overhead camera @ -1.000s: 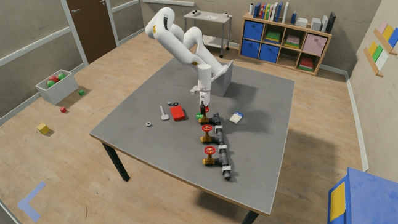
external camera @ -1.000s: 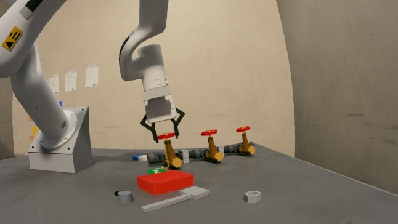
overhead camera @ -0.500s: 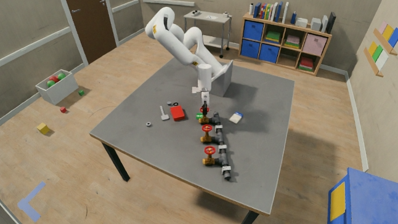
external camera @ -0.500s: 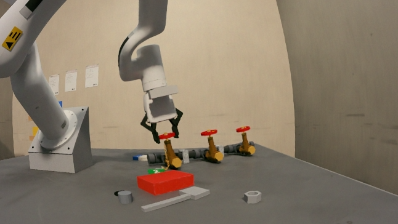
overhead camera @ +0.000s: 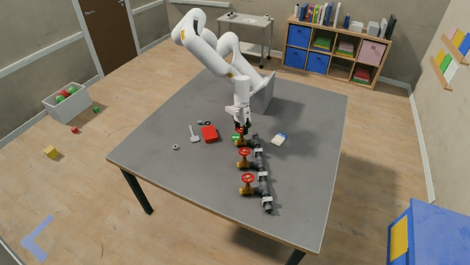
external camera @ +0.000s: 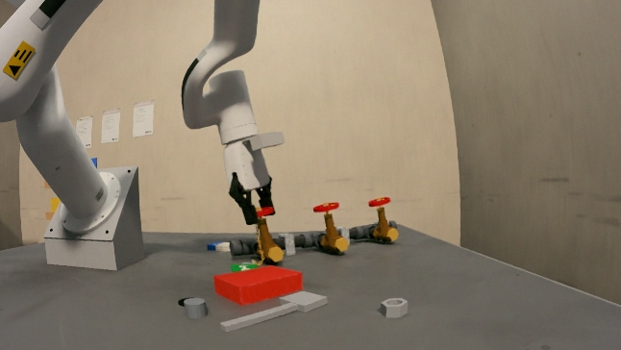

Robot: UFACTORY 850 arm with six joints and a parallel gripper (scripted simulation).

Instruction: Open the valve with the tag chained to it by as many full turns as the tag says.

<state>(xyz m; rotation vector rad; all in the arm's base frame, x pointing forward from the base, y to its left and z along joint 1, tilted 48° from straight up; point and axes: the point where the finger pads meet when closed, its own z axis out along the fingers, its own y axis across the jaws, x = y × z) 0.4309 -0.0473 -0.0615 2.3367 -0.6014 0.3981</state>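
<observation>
Three brass valves with red handwheels stand on a grey pipe (overhead camera: 261, 167) on the table. A green tag (overhead camera: 235, 137) hangs by a chain from the far valve; it also shows in the exterior view (external camera: 243, 266). My gripper (overhead camera: 241, 128) is shut on that valve's red handwheel (external camera: 264, 212), with the fingers tilted to one side in the exterior view (external camera: 255, 209). The middle valve's handwheel (overhead camera: 244, 151) and the near valve's handwheel (overhead camera: 248, 178) stand free. The tag's writing is too small to read.
A red block (overhead camera: 209, 133), a grey T-shaped tool (overhead camera: 193, 135), a nut (overhead camera: 175, 145), a small grey cylinder (overhead camera: 199, 122) and a black ring (overhead camera: 207, 123) lie left of the valves. A white and blue block (overhead camera: 279, 138) lies right of the pipe. The arm's base (overhead camera: 263, 95) stands behind.
</observation>
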